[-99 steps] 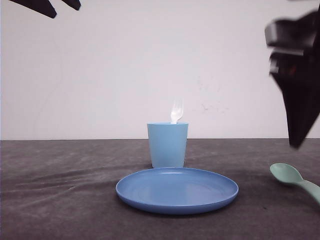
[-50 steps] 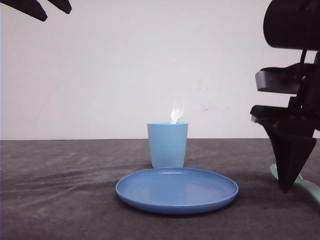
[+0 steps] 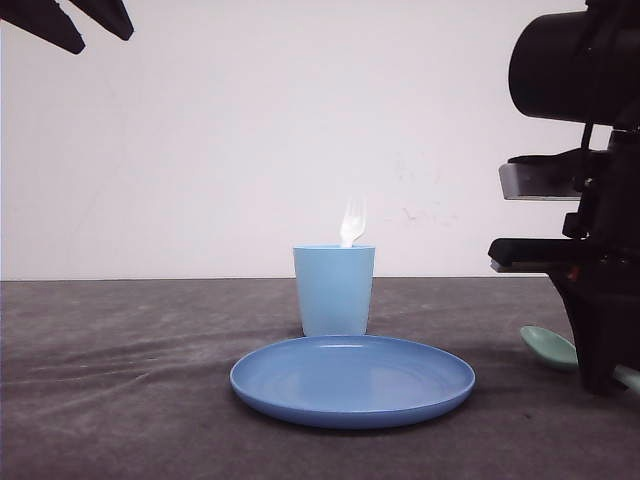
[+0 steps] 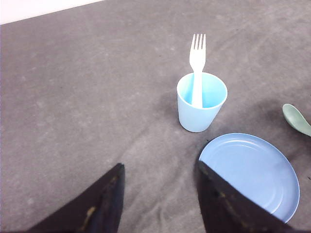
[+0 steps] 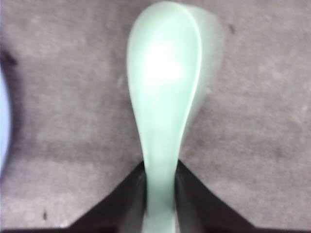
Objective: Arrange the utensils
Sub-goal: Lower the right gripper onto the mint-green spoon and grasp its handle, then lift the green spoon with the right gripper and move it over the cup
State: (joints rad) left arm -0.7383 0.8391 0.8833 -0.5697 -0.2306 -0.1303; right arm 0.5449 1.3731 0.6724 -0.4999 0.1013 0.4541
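right gripper (image 5: 159, 194) clamps spoon (image 5: 163, 97) handle | left gripper (image 4: 158, 199) wide, high | plate (image 3: 300, 395) beside

A light blue cup (image 3: 334, 290) is seen upright on the dark grey desk (image 3: 120, 400), just behind a round blue plate (image 3: 352, 380); a white wall (image 3: 250, 130) is seen beyond.

We see bright, even light from above, with soft shadows on the grey cloth (image 3: 120, 380). The spoon (image 5: 163, 82) shows white glare on its bowl and looks blurred up close; the fork (image 3: 353, 222) tines wash out against the wall (image 3: 250, 130).
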